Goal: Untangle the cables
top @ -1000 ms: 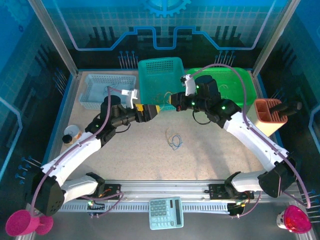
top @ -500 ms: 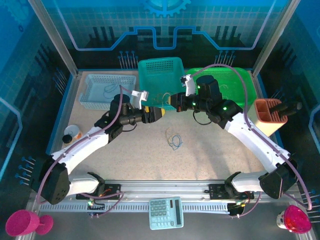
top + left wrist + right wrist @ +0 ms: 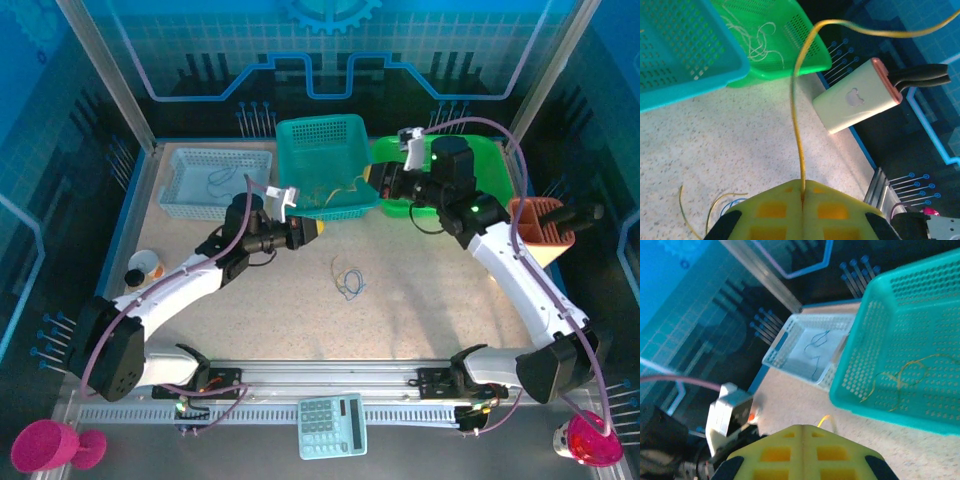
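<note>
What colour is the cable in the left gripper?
Yellow; the cable shows best in left wrist view.

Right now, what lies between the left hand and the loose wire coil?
Bare speckled tabletop, top view, from left hand to thin blue-and-yellow wire coil.

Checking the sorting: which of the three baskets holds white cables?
The green basket, the rightmost: white cables lie in it. The teal basket holds yellow cables, the pale basket a blue cable.
</note>
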